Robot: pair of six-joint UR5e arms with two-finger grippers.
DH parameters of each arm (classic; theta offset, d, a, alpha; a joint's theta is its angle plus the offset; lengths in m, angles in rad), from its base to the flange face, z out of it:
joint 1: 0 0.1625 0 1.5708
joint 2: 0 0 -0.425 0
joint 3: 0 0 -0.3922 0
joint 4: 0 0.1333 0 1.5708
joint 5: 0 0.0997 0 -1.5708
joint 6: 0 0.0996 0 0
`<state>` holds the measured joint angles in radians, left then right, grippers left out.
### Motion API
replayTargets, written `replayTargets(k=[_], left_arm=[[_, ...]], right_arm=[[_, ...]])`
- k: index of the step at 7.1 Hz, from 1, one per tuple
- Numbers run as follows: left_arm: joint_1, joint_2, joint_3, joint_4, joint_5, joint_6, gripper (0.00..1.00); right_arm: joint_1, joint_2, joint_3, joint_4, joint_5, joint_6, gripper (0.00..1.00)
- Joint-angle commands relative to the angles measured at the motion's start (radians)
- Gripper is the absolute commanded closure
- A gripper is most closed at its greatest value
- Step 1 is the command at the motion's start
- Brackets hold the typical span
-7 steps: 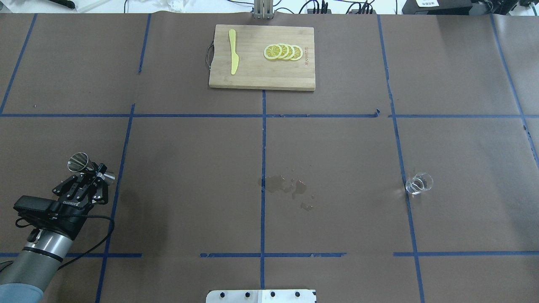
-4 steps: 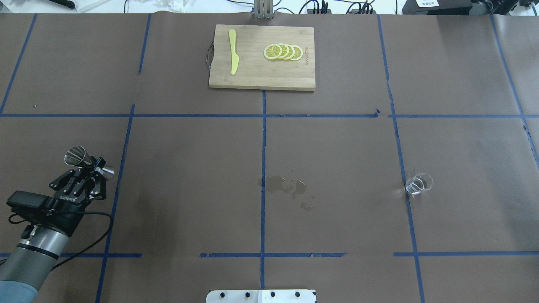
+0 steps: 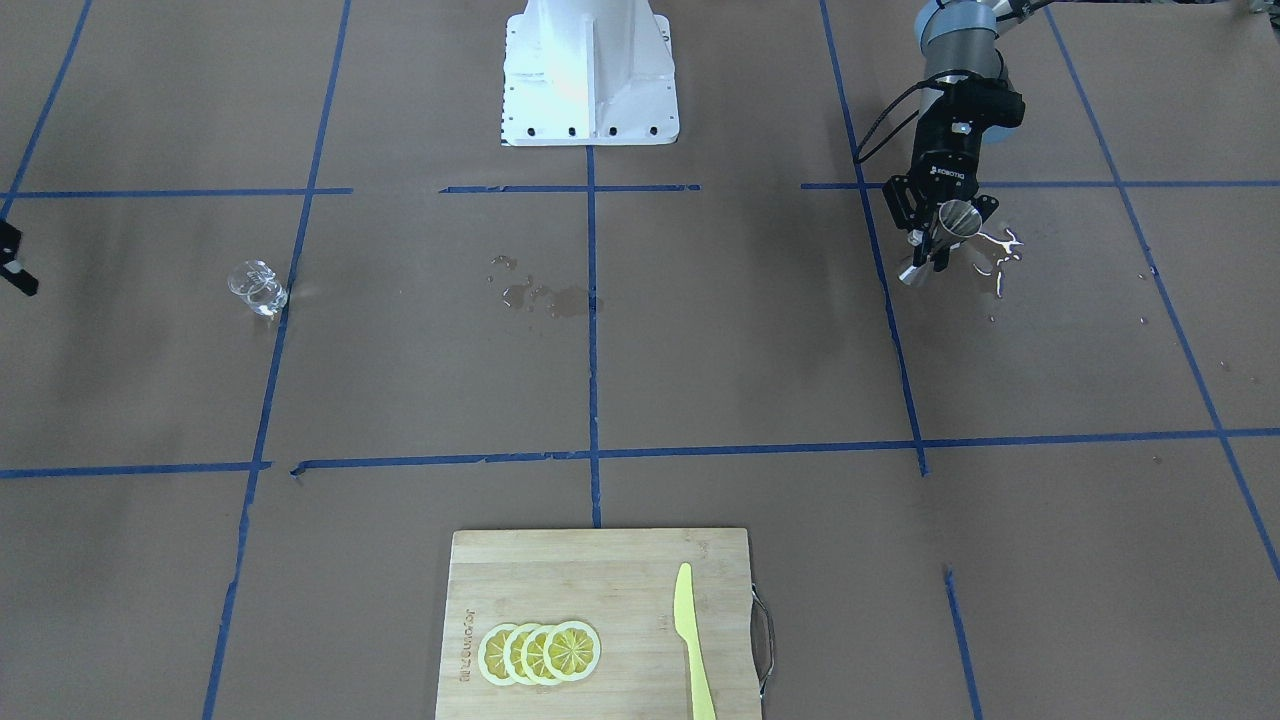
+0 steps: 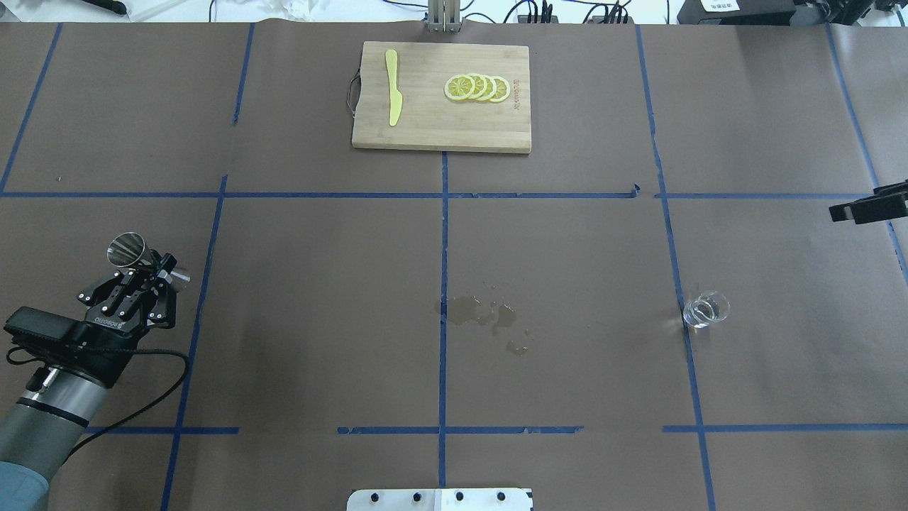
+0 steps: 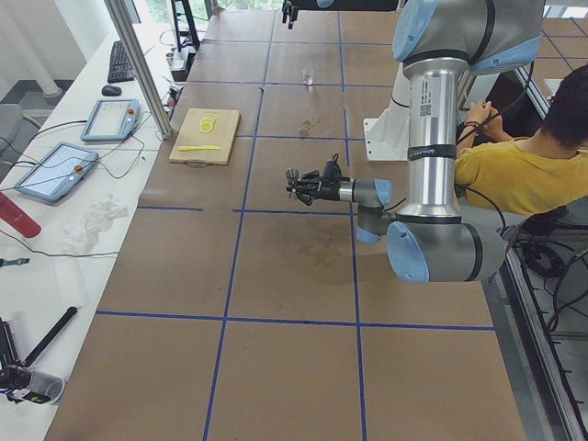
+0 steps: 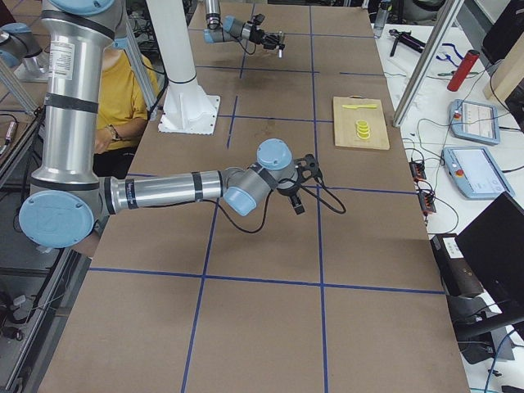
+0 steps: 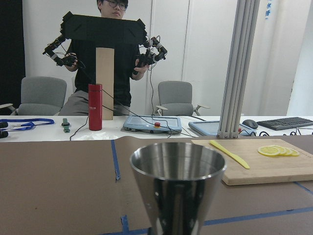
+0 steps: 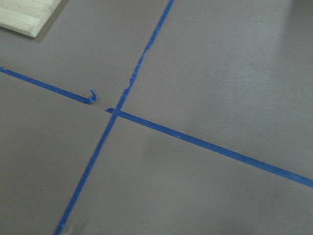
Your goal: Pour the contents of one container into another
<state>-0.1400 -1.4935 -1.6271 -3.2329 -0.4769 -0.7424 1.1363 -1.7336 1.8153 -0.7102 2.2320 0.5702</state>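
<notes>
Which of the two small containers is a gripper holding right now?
The silver hourglass jigger, clamped at its waist in the left gripper. The clear glass cup stands alone far over on the robot's right, with no gripper touching it.

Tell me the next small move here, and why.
Probably swing the right gripper in toward the glass cup to grasp it. The cup stands alone, ungrasped, with that gripper well off to its side, while the left gripper holds the jigger far from it.
</notes>
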Motion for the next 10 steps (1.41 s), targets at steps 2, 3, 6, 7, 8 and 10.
replayTargets(k=[2, 3, 6, 7, 8, 10], left_arm=[[-0.001, -0.011, -0.013, -0.025, -0.104, 0.023, 1.0], [-0.004, -0.011, -0.017, -0.025, -0.107, 0.023, 1.0], [-0.006, -0.037, -0.022, -0.027, -0.109, 0.023, 1.0], [-0.007, -0.037, -0.022, -0.027, -0.109, 0.023, 1.0], [-0.007, -0.037, -0.022, -0.027, -0.109, 0.021, 1.0], [-0.007, -0.037, -0.022, -0.028, -0.109, 0.02, 1.0]], right_arm=[[-0.414, -0.168, 0.229, 0.198, -0.514, 0.355, 0.0], [-0.552, -0.182, 0.269, 0.198, -0.757, 0.428, 0.0], [-1.165, -0.195, 0.263, 0.137, -1.688, 0.493, 0.0], [-1.24, -0.195, 0.228, 0.112, -1.809, 0.671, 0.0], [-1.263, -0.192, 0.157, 0.086, -1.875, 0.724, 0.01], [-1.277, -0.178, 0.05, 0.086, -1.933, 0.866, 0.02]])
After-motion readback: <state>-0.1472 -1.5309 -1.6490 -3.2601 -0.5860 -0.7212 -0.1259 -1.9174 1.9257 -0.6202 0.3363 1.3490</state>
